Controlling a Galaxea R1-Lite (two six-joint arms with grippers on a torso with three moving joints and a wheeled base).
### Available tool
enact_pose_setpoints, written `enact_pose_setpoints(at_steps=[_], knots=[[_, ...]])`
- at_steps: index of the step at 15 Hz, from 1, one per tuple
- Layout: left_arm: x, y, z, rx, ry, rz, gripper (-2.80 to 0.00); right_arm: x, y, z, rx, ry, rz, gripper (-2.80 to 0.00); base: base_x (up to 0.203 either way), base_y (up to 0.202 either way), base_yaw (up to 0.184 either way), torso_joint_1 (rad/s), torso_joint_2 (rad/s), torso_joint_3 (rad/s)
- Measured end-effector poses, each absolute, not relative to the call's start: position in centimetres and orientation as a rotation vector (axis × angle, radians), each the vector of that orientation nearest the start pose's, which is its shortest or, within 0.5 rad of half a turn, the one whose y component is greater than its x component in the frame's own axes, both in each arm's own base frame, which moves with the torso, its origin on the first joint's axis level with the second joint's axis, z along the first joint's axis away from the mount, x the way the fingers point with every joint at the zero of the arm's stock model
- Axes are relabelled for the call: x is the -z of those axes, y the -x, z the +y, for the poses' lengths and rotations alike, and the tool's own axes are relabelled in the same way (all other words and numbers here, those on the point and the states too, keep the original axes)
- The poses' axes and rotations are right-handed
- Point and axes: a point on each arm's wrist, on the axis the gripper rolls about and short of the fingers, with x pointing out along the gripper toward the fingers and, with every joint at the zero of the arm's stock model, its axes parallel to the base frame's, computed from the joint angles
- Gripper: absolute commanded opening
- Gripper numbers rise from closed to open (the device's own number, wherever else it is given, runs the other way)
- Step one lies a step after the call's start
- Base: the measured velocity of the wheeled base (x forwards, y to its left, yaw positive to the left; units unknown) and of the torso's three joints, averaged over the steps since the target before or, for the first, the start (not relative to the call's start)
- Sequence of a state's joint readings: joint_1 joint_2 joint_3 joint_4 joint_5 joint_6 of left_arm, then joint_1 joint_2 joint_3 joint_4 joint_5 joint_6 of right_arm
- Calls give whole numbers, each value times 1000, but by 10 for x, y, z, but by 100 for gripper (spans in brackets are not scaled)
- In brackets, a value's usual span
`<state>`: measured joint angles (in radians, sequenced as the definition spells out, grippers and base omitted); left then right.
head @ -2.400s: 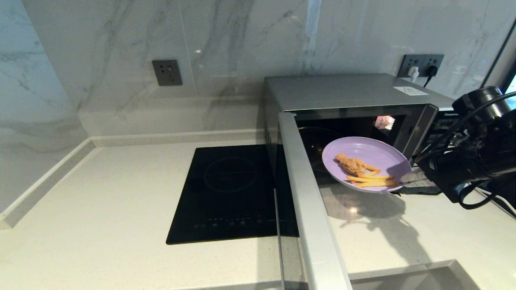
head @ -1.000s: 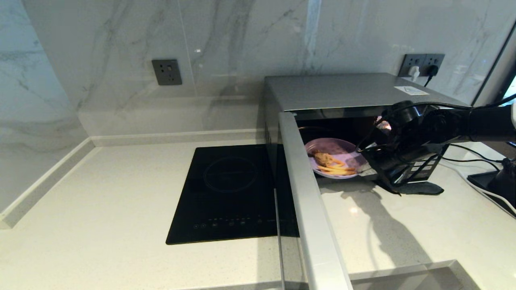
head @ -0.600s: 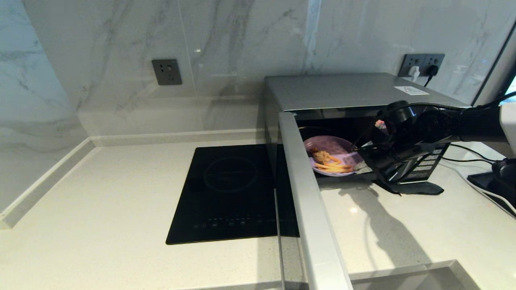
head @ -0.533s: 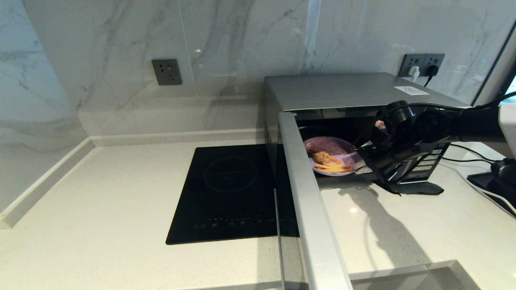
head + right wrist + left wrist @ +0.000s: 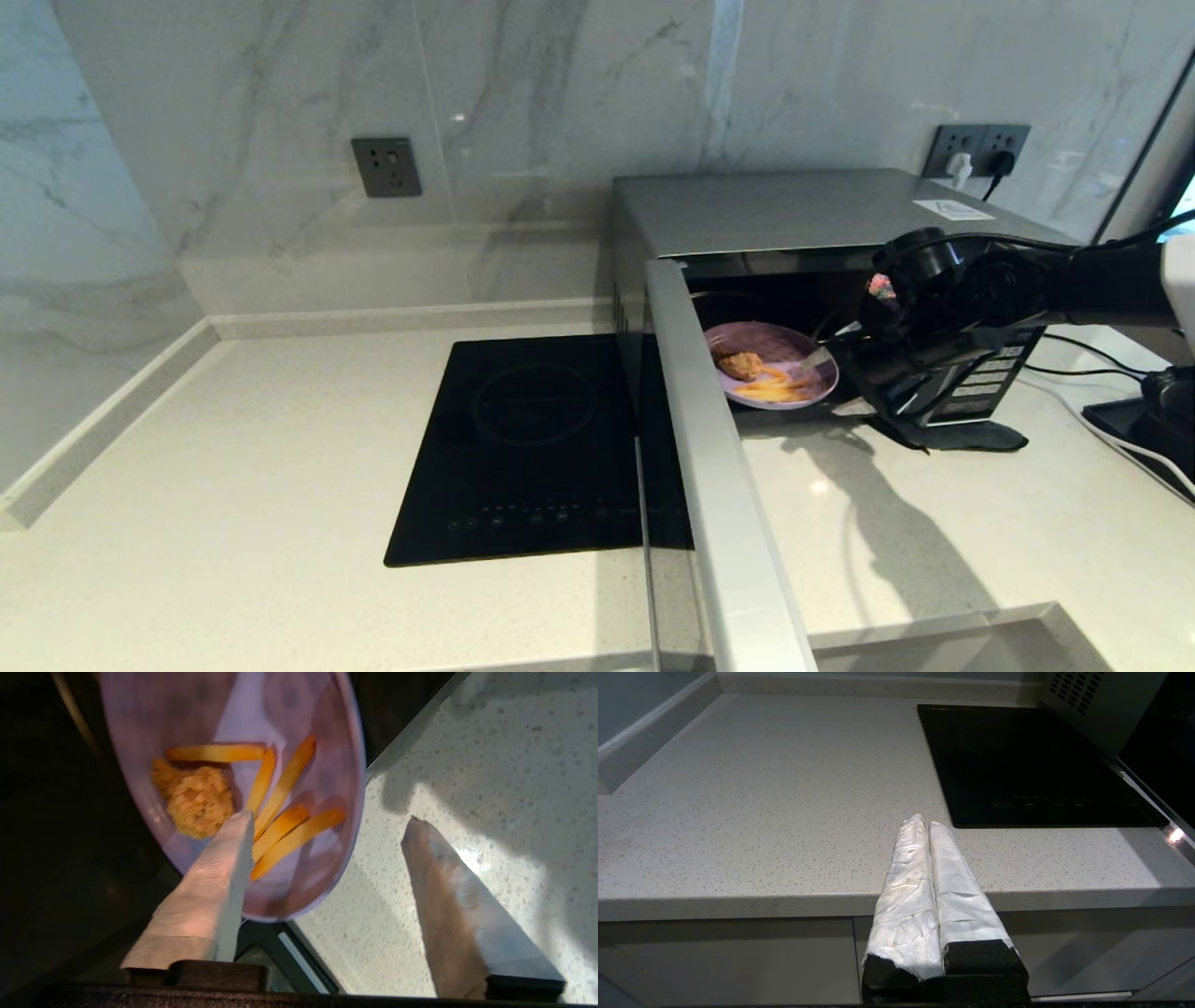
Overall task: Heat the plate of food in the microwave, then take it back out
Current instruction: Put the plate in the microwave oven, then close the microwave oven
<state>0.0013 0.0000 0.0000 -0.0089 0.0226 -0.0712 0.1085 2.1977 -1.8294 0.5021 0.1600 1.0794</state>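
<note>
The lavender plate of food [image 5: 770, 366] with a brown fried piece and golden fries lies just inside the silver microwave [image 5: 794, 210], at the front of its dark cavity. The microwave's door [image 5: 714, 467] is swung wide open towards me. My right gripper [image 5: 831, 359] reaches into the opening from the right and is open. In the right wrist view one finger [image 5: 219, 868] lies over the plate [image 5: 317, 765], the other finger [image 5: 444, 882] stands off beside its rim, above the counter. My left gripper [image 5: 923, 822] is shut on nothing, parked at the counter's front edge.
A flat black induction cooktop [image 5: 532, 448] lies left of the microwave. The open door stands between the cooktop and the pale speckled counter [image 5: 887, 523] before the microwave. Wall sockets with plugs [image 5: 976, 149] and cables [image 5: 1120, 401] are at the right.
My right arm carried the plate leftwards from in front of the microwave into its cavity. In the last half second the plate settled lower and the fingers have spread off it.
</note>
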Motion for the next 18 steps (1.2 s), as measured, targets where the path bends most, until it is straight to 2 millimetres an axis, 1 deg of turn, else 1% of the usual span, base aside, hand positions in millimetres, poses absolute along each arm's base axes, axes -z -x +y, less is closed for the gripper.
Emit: enact_pose_setpoints(at_steps=[2,5,9,10,12,14,18], knots=[[-76,23,0,-24,72,-10,-280,-186,-420,49,233,-1028,902,0,0,0,0,0,0,0],[-76,23,0,-24,71,-10,-280,-206,-399,47,223,-1032,880,0,0,0,0,0,0,0],[-76,23,0,-24,72,-10,-280,-228,-359,42,233,-1018,856,0,0,0,0,0,0,0],[-76,23,0,-24,72,-10,-280,-232,-349,41,233,-1013,852,-280,0,0,0,0,0,0],[-76,23,0,-24,72,-10,-280,-239,-328,38,231,-987,841,-280,0,0,0,0,0,0],[-76,23,0,-24,71,-10,-280,-249,-308,37,221,-924,811,-280,0,0,0,0,0,0],[-76,23,0,-24,72,-9,-280,-283,-271,37,167,-874,720,-280,0,0,0,0,0,0]])
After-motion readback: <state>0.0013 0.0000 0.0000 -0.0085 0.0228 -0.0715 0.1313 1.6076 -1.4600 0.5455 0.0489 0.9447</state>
